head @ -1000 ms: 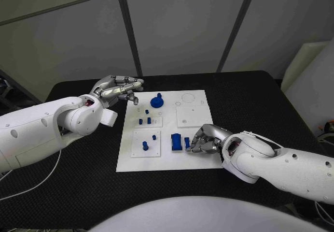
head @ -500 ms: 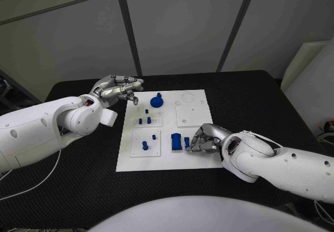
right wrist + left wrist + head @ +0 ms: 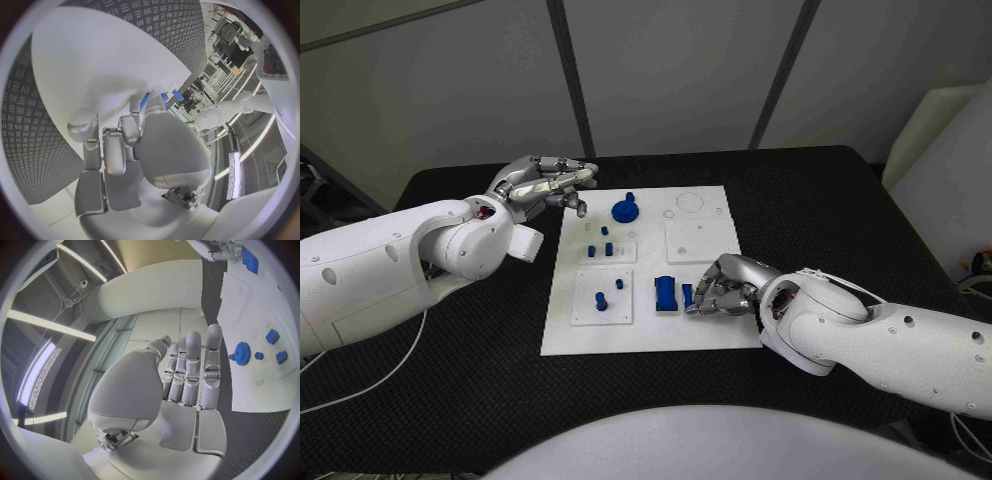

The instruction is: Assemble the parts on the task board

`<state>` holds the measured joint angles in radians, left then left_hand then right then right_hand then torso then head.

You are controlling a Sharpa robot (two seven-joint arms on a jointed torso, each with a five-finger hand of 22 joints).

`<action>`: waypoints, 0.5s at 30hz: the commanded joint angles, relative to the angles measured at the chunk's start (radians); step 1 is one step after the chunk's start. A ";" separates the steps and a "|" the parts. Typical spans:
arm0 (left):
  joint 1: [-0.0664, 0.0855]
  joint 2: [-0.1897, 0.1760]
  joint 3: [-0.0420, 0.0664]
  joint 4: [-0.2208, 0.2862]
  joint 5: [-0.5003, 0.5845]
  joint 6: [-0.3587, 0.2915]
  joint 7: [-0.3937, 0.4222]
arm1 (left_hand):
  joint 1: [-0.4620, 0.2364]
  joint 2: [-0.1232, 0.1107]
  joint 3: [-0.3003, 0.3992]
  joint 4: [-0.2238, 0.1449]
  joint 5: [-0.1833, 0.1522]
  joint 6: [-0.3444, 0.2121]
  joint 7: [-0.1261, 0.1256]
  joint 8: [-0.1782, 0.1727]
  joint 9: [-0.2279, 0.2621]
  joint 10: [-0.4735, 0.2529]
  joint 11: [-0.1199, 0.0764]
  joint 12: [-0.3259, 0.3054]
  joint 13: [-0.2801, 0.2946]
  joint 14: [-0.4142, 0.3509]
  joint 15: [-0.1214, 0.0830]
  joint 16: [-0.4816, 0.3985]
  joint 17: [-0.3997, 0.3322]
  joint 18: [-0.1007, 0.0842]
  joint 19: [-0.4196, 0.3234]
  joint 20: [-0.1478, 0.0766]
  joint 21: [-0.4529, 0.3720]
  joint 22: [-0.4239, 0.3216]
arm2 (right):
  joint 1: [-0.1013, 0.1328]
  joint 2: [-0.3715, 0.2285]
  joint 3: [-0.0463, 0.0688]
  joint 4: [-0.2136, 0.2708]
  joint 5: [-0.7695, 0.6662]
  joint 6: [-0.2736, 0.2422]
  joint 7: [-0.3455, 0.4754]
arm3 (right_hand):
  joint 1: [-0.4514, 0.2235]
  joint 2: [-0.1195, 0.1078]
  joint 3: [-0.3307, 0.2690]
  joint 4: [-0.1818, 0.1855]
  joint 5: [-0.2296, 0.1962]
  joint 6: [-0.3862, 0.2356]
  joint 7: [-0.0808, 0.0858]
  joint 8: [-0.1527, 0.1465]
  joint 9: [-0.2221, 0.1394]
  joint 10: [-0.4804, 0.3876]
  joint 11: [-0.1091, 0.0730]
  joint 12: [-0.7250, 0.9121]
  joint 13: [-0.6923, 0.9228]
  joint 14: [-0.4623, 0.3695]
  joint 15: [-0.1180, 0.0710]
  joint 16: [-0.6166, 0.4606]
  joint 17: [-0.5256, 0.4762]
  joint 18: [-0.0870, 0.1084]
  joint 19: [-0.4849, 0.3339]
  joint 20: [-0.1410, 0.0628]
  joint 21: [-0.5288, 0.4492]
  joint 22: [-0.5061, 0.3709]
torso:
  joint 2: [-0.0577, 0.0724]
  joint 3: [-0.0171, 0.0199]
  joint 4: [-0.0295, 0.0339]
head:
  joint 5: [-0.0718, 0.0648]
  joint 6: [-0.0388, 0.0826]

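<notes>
The white task board (image 3: 708,330) lies mid-table. A blue gear (image 3: 627,210) with a peg stands in its far left part, also seen in the left wrist view as the blue gear (image 3: 242,353). Small blue pegs (image 3: 603,242) stand in the left plates. A blue block (image 3: 665,293) and a narrow blue part (image 3: 687,294) stand near the front middle. My right hand (image 3: 721,288) hovers over the board with fingers curled, pinching the narrow blue part (image 3: 144,101). My left hand (image 3: 545,185) hovers by the board's far left corner, fingers curled in, holding nothing.
The board sits on a black textured table (image 3: 848,200) with bare room on both sides. A plain white square plate (image 3: 698,240) on the board lies just beyond my right hand. My left forearm (image 3: 387,270) lies along the table's left side.
</notes>
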<state>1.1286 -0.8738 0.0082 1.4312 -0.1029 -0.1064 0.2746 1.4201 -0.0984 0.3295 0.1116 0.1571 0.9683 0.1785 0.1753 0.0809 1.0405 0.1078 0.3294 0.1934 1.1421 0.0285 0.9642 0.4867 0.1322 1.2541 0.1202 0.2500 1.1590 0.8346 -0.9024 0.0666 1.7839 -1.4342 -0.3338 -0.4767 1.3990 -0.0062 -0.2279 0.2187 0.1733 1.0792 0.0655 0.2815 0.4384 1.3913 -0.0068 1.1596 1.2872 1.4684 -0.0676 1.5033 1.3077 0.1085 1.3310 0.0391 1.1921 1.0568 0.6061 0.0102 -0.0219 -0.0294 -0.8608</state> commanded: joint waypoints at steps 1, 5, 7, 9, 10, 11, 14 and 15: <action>0.001 0.000 0.001 0.000 0.003 0.012 -0.001 | 0.006 0.003 0.001 -0.006 0.004 -0.005 0.001 0.006 -0.002 -0.006 -0.001 0.005 0.000 -0.006 -0.001 0.003 -0.002 0.049 0.003 0.001 -0.006 -0.001 | -0.002 -0.010 -0.003 0.003 -0.020 0.021 -0.027 | 0.002 -0.014 -0.011 -0.002 -0.014 -0.008 0.004 0.000 0.002 -0.005 0.001 -0.006 -0.005 0.077 -0.002 -0.005 0.141 -0.003 -0.007 0.002 -0.006 -0.002 | 0.000 0.0004 -0.0008 | 0.001 0.000; 0.001 0.001 0.001 0.000 0.003 0.012 -0.001 | 0.006 0.003 0.001 -0.006 0.004 -0.005 0.001 0.006 -0.002 -0.006 -0.001 0.005 0.000 -0.006 -0.001 0.003 -0.002 0.049 0.003 0.001 -0.006 -0.001 | -0.002 -0.020 -0.003 0.021 -0.025 0.012 -0.023 | -0.001 -0.017 -0.017 -0.003 -0.029 -0.010 0.006 0.000 0.003 -0.006 0.003 -0.007 -0.005 0.077 -0.001 -0.006 0.141 -0.003 -0.008 0.003 -0.007 -0.003 | 0.000 0.0003 -0.0010 | 0.000 0.000; 0.001 0.001 0.001 -0.001 0.003 0.012 -0.001 | 0.006 0.003 0.001 -0.006 0.004 -0.005 0.001 0.006 -0.002 -0.006 -0.001 0.005 0.000 -0.006 -0.001 0.003 -0.002 0.049 0.003 0.001 -0.006 -0.001 | -0.002 -0.026 -0.003 0.030 -0.027 0.005 -0.021 | -0.005 -0.017 -0.019 -0.001 -0.035 -0.011 0.006 0.001 0.004 -0.006 0.004 -0.006 -0.005 0.077 0.000 -0.006 0.141 -0.003 -0.008 0.003 -0.007 -0.003 | -0.001 0.0008 -0.0015 | 0.000 0.000; 0.001 0.002 0.001 -0.001 0.003 0.012 -0.001 | 0.006 0.003 0.001 -0.006 0.004 -0.005 0.001 0.006 -0.002 -0.006 -0.001 0.005 0.000 -0.006 -0.001 0.003 -0.002 0.049 0.003 0.001 -0.006 -0.001 | -0.002 -0.033 -0.003 0.039 -0.028 -0.004 -0.019 | -0.020 -0.015 -0.025 0.009 -0.036 -0.011 0.007 0.002 0.005 -0.005 0.004 -0.004 -0.004 0.077 0.000 -0.006 0.140 -0.003 -0.007 0.004 -0.007 -0.003 | 0.000 0.0011 -0.0010 | 0.000 -0.001; 0.001 0.002 0.001 -0.002 0.003 0.012 -0.001 | 0.006 0.003 0.001 -0.006 0.004 -0.005 0.001 0.006 -0.002 -0.006 -0.001 0.005 0.000 -0.006 -0.001 0.003 -0.002 0.049 0.003 0.001 -0.006 -0.001 | -0.002 -0.037 -0.003 0.043 -0.027 -0.010 -0.018 | -0.038 -0.013 -0.031 0.021 -0.029 -0.011 0.006 0.002 0.005 -0.005 0.004 -0.003 -0.003 0.077 0.001 -0.006 0.140 -0.003 -0.007 0.005 -0.008 -0.003 | 0.000 0.0011 -0.0009 | -0.001 -0.001; 0.001 0.002 0.001 -0.002 0.003 0.012 -0.001 | 0.006 0.003 0.001 -0.006 0.004 -0.005 0.001 0.006 -0.002 -0.006 -0.001 0.005 0.000 -0.006 -0.001 0.003 -0.002 0.049 0.003 0.001 -0.006 -0.001 | -0.002 -0.040 -0.003 0.046 -0.027 -0.014 -0.017 | -0.058 -0.011 -0.036 0.036 -0.014 -0.012 0.006 0.003 0.006 -0.004 0.004 -0.002 -0.003 0.077 0.001 -0.007 0.140 -0.003 -0.006 0.005 -0.007 -0.002 | 0.000 0.0011 -0.0010 | -0.001 -0.001; 0.000 0.002 0.001 -0.002 0.003 0.012 -0.001 | 0.006 0.003 0.001 -0.006 0.004 -0.005 0.001 0.006 -0.002 -0.006 -0.001 0.005 0.000 -0.006 -0.001 0.003 -0.002 0.049 0.003 0.001 -0.006 -0.001 | -0.002 -0.051 -0.003 0.054 -0.025 -0.027 -0.014 | -0.093 -0.008 -0.046 0.063 0.011 -0.011 0.004 0.005 0.008 -0.003 0.002 0.000 -0.001 0.077 0.000 -0.007 0.140 -0.003 -0.005 0.005 -0.007 -0.001 | 0.000 0.0009 -0.0011 | -0.001 0.000; 0.000 0.002 0.001 -0.002 0.003 0.012 -0.001 | 0.006 0.003 0.001 -0.006 0.004 -0.005 0.001 0.006 -0.002 -0.006 -0.001 0.005 0.000 -0.006 -0.001 0.003 -0.002 0.049 0.003 0.001 -0.006 -0.001 | -0.002 -0.054 -0.003 0.056 -0.024 -0.031 -0.013 | -0.105 -0.007 -0.048 0.069 0.020 -0.011 0.003 0.006 0.008 -0.003 0.002 0.002 0.000 0.077 -0.001 -0.007 0.140 -0.003 -0.005 0.005 -0.007 -0.001 | 0.001 0.0008 -0.0009 | -0.001 0.000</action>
<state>1.1278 -0.8728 0.0083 1.4290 -0.1029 -0.1059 0.2744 1.4201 -0.0984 0.3295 0.1116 0.1571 0.9683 0.1785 0.1753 0.0810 1.0405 0.1077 0.3293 0.1934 1.1421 0.0285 0.9642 0.4859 0.1322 1.2541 0.1202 0.2500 1.1591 0.8315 -0.9540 0.0635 1.8345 -1.4517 -0.3404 -0.4883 1.3026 -0.0132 -0.2748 0.2832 0.1890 1.0657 0.0736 0.2815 0.4457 1.3898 -0.0053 1.1556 1.2865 1.4684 -0.0678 1.5033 1.3075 0.1085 1.3274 0.0427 1.1878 1.0544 0.6059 0.0109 -0.0225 -0.0304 -0.8612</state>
